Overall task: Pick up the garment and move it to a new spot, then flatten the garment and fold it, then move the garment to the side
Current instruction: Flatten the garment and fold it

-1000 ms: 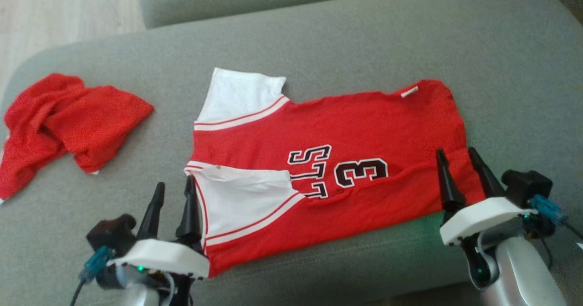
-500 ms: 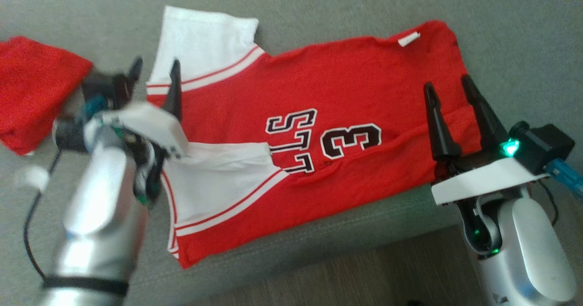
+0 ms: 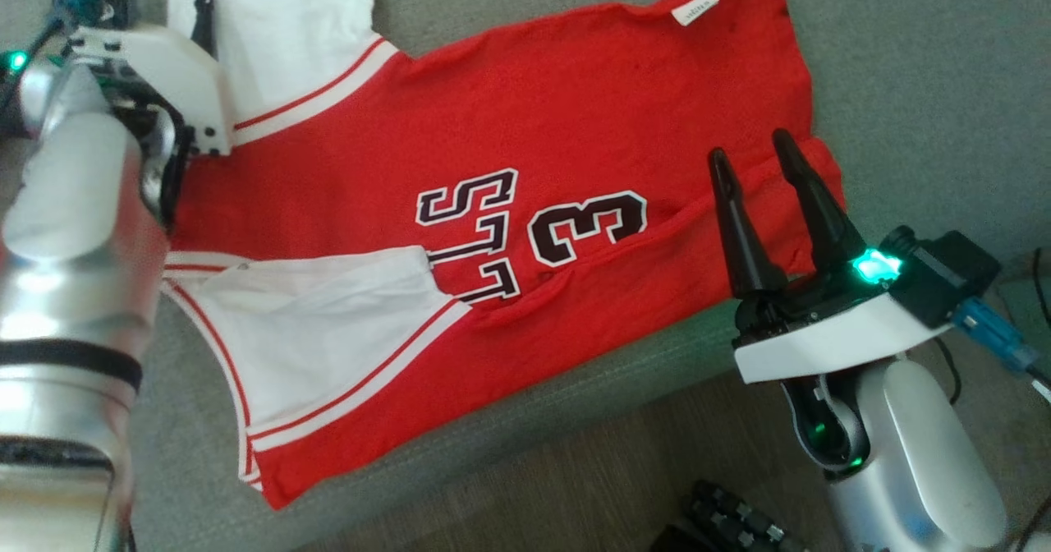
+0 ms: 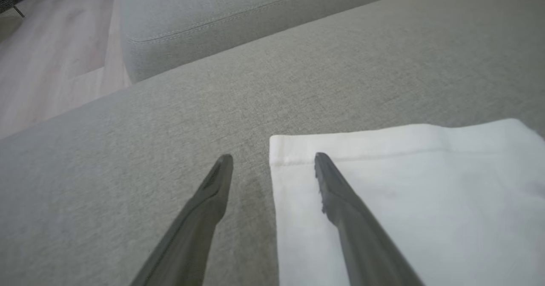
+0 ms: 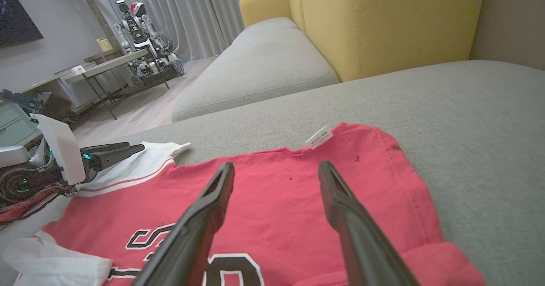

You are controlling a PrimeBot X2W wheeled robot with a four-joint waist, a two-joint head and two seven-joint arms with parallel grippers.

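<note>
The jersey (image 3: 534, 166) lies spread on the grey sofa (image 3: 903, 59), its near edge close to the seat's front edge.

**Handling.** The fabric looks thin, light and limp. Expect it to sag and drag rather than hold shape. Grip it at edges and corners, pinching both layers. The far sleeve (image 4: 404, 192) and the hem corner at the opposite end are the likely hold points.

**Grippers.** The left gripper (image 4: 272, 157) has its fingers spread and holds nothing. The right gripper (image 3: 749, 145) is also spread and empty, poised over the hem end.

**View differences.**
- The head view gives the whole layout. The near sleeve (image 3: 328, 314) is folded in over the chest, and a ridge runs across the cloth towards the right gripper.
- The left wrist view shows the fine alignment. One finger is over the white sleeve and the other over bare sofa, straddling the sleeve's side edge near its corner.
- The right wrist view shows the label (image 5: 319, 137) at the far edge and small dark specks nearby.
</note>
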